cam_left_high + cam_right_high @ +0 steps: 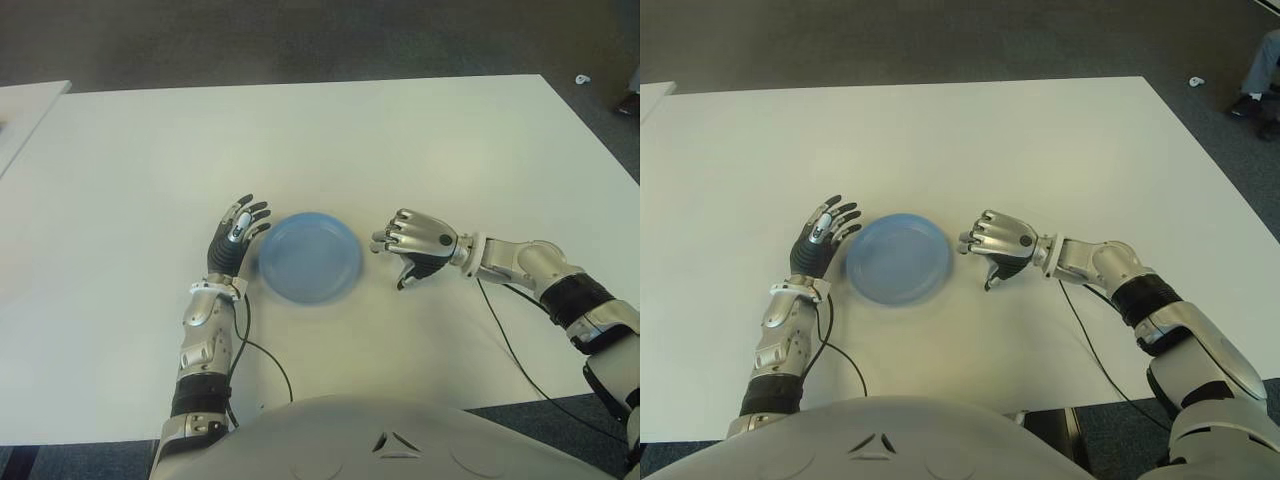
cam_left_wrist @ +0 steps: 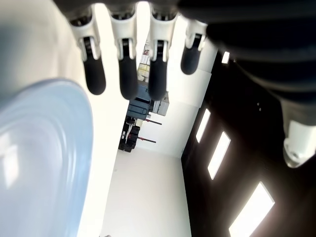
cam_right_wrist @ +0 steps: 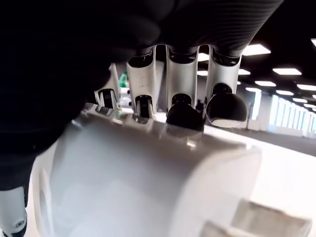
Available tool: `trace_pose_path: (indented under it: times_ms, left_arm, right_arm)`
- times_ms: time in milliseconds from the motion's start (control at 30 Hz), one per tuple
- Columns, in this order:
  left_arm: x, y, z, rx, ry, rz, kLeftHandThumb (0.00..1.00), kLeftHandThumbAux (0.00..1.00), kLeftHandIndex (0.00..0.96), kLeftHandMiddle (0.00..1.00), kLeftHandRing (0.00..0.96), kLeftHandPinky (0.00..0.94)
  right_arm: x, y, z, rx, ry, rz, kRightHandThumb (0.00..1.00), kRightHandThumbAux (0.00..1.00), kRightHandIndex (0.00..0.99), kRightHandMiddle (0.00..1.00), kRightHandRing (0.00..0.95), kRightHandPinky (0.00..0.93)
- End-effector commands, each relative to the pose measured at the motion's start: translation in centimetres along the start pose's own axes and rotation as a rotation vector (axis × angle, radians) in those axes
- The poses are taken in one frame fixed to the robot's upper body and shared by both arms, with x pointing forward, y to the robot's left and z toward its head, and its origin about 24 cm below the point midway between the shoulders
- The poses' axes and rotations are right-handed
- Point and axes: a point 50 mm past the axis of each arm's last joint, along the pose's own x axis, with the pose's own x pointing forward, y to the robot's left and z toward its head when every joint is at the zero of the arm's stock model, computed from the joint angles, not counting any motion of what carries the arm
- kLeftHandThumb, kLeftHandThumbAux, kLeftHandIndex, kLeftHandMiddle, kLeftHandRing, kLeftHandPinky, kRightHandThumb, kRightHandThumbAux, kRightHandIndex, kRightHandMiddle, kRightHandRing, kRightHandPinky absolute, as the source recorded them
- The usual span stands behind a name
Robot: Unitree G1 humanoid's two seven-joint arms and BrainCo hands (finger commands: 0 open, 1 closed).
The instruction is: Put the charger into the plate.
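Two hands of ours show over the white table (image 1: 420, 150), one on each side of the blue plate (image 1: 310, 257).

Nearest to us, our grey chest fills the lower edge of the eye views, and thin black cables (image 1: 262, 352) trail from both forearms across the tabletop.

Our left hand (image 1: 234, 238) shows just beside the plate's left rim, fingers straight and slightly fanned, holding nothing. Its own wrist view confirms this: the dark fingertips (image 2: 128, 79) hang apart from one another with the pale blue rim beside them, and nothing lies between them.

Our right hand (image 1: 415, 243) shows just off the plate's right rim, knuckles up and fingers curled under. In its wrist view we see those fingers (image 3: 183, 106) folded down onto the top of a smooth white block, the charger (image 3: 148, 182), which fills the space under the palm; a prong-like part juts from one corner. From the eye views the charger is hidden under the curled hand, so we cannot tell whether it touches the table.

We see nothing inside the plate; the charger is held beside it, not over its bowl.

Farther away the table runs bare to its back edge, then dark carpet (image 1: 300, 40). At the far right corner of the right eye view, a person's leg and shoe (image 1: 1252, 85) show on the floor.
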Motion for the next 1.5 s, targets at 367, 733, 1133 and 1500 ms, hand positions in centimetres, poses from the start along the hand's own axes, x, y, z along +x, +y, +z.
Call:
trace_pose_path:
  times_ms: [367,733,1133,1500]
  left_arm:
    - [-0.3,0.3,0.3,0.002,0.015,0.005,0.000,0.526,0.177,0.264,0.267,0.277]
    - [-0.3,0.5,0.4,0.013,0.021,-0.003,0.000,0.528,0.169,0.253,0.257,0.266]
    - [-0.3,0.5,0.3,0.002,0.035,0.008,0.000,0.542,0.169,0.258,0.263,0.279]
    - [-0.2,0.6,0.3,-0.001,0.040,0.011,0.000,0.557,0.183,0.271,0.276,0.293]
  right_arm:
    - [0.5,2.3,0.3,0.123,0.119,0.080,0.852,0.678,0.400,0.550,0.875,0.870]
    - [0.8,2.6,0.6,0.116,0.146,0.045,0.856,0.675,0.406,0.555,0.867,0.874]
    - [0.9,3.2,0.7,0.155,0.174,0.041,0.856,0.675,0.405,0.554,0.866,0.876]
    - [1.3,2.8,0.5,0.179,0.222,-0.062,0.856,0.675,0.405,0.550,0.871,0.872]
